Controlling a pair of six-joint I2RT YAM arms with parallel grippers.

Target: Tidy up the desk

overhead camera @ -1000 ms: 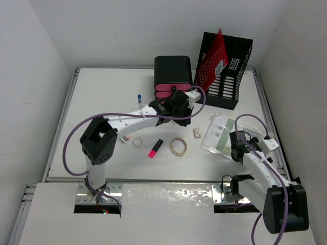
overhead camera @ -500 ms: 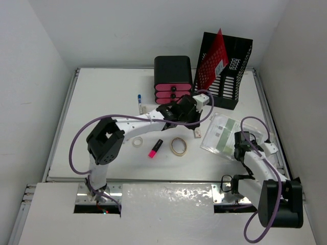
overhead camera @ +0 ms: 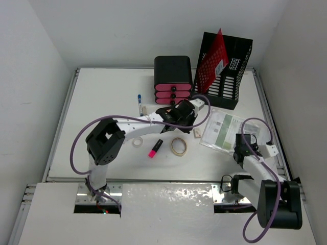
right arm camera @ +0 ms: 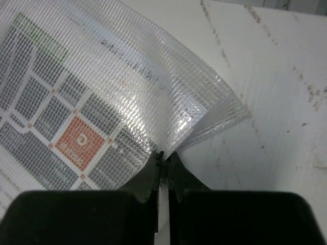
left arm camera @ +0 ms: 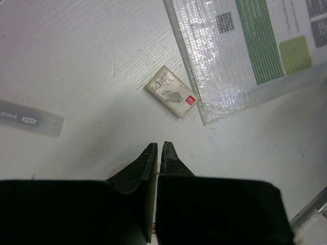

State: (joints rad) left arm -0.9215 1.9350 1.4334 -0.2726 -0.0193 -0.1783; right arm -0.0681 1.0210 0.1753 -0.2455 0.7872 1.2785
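The desk (overhead camera: 102, 102) is a large white tabletop with rails. On its right lies a clear mesh document pouch (overhead camera: 224, 130) holding printed sheets. My right gripper (overhead camera: 238, 147) is shut on the pouch's near corner; in the right wrist view the jaws (right arm camera: 163, 155) pinch the pouch (right arm camera: 102, 102) edge, which curls up from the desk (right arm camera: 276, 102). My left gripper (overhead camera: 189, 122) hovers mid-desk, shut and empty (left arm camera: 159, 148). Just ahead of it lies a small white box (left arm camera: 171, 92), with the pouch (left arm camera: 245, 46) beyond.
A black and pink drawer unit (overhead camera: 172, 76) and a black mesh file holder (overhead camera: 230, 61) with a red folder (overhead camera: 214, 53) stand at the back. A blue pen (overhead camera: 139, 102), small tape roll (overhead camera: 137, 141), pink highlighter (overhead camera: 155, 148), tape ring (overhead camera: 178, 146) and small box (overhead camera: 197, 133) lie loose.
My right gripper has closed on the pouch's corner, having been open before. The left gripper has barely moved, staying shut.
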